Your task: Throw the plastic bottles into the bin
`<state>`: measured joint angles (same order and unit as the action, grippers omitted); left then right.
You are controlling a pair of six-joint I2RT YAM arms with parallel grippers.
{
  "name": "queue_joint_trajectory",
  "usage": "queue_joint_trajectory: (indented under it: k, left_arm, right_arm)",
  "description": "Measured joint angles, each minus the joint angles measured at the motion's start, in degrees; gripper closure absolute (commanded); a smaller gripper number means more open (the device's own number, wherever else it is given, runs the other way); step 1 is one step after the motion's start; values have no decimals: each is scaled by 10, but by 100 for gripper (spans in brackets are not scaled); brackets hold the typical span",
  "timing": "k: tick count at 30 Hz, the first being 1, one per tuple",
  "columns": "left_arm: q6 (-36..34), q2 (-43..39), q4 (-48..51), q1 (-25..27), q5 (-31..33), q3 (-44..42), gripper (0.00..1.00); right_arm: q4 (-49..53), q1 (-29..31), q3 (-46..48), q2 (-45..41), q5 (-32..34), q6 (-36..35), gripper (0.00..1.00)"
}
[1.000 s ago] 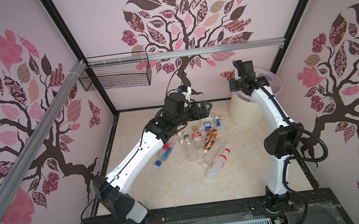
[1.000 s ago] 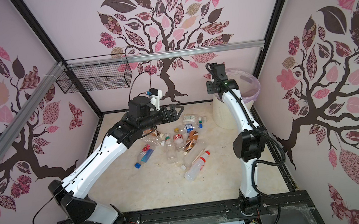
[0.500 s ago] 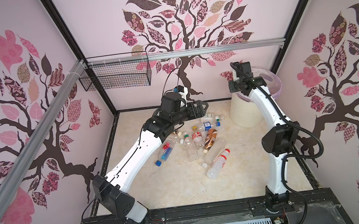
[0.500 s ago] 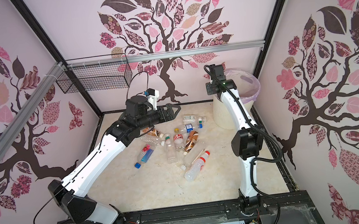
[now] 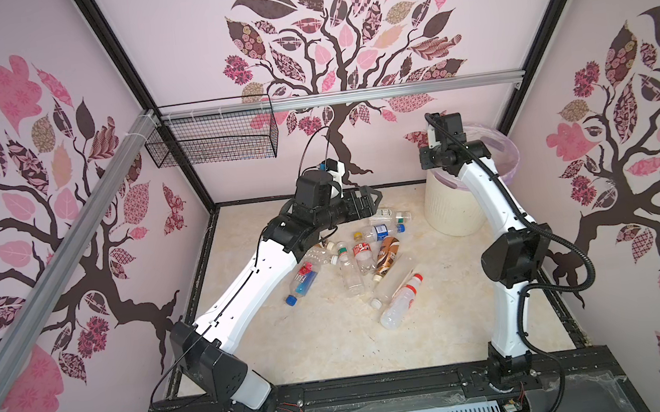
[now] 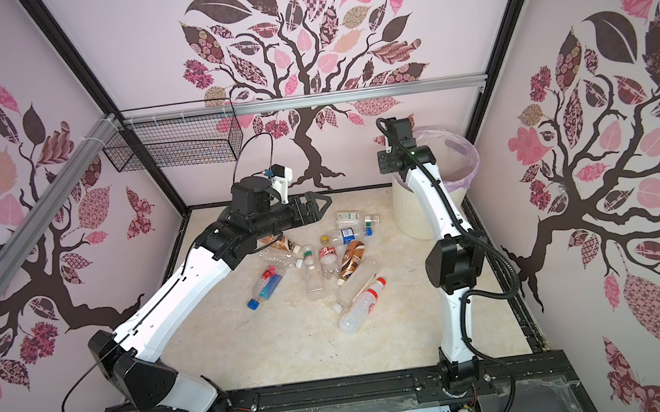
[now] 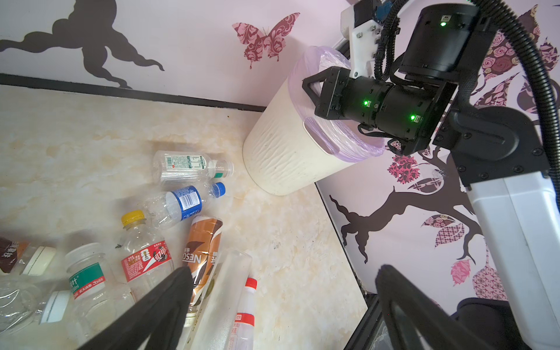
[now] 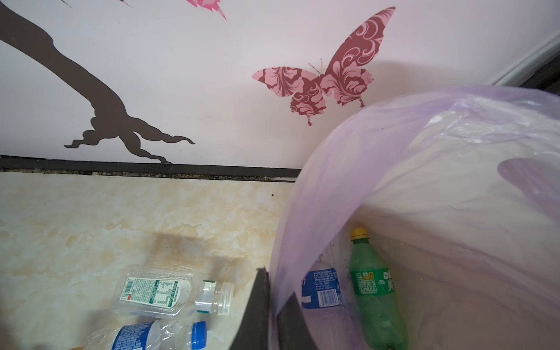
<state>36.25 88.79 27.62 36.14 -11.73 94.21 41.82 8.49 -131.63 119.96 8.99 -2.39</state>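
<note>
The left fingers [image 5: 368, 204], spread wide and empty, hang above the back of a heap of small, mostly clear plastic bottles [image 5: 361, 260] lying mid-way across the cream marbled worktop [image 5: 326, 341]. The right fingers [image 7: 305, 86], pressed almost together, hover at the rim of the round cream ribbed lilac-lined bin [image 5: 452, 213] in the back right corner. A green bottle [image 8: 375, 298] and a blue-labelled bottle [image 8: 322, 289] lie inside.

Ribbed matt bin [image 5: 450, 213], glossy plastic bottles [image 5: 351, 273]
</note>
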Motion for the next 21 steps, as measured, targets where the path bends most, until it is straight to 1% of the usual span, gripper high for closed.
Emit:
queue_joint_trajectory:
  k: [8, 21]
  left_arm:
    - [6, -10, 2, 0, 0, -6, 2]
    - [10, -34, 9, 0, 15, -21, 2]
  right_arm:
    - [4, 10, -3, 0, -48, 11, 100]
    - [5, 57, -3, 0, -81, 14, 100]
